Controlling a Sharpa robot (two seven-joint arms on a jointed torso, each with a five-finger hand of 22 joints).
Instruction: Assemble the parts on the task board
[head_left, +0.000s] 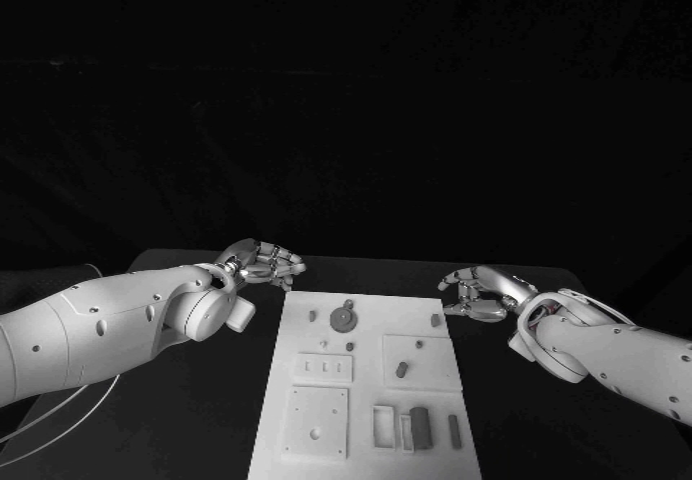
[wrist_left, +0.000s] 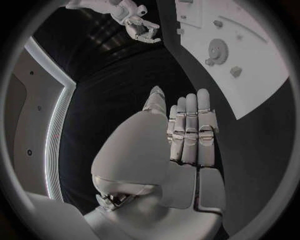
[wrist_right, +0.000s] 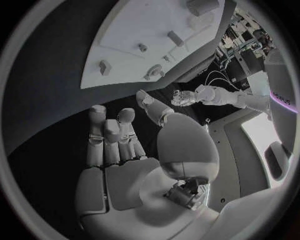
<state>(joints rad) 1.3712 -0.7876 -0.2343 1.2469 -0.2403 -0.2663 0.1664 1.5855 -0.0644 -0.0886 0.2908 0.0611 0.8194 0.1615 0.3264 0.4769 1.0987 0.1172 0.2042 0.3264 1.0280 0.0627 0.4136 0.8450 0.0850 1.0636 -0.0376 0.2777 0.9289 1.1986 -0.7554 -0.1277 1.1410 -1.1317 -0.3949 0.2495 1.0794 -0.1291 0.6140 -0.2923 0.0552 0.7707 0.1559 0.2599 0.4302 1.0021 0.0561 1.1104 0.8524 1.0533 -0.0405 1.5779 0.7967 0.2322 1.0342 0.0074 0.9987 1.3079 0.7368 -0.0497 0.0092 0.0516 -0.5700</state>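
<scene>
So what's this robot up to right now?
It is set to assemble small grey parts on the white task board lying on the black table. Neither hand holds anything. The left hand and right hand hover off the board's far corners, and a grey gear-shaped part lies untouched.

You are looking at a black desk (head_left: 173, 400) filling the lower half of the frame, with the white task board (head_left: 361, 345) lying flat at its centre.
</scene>
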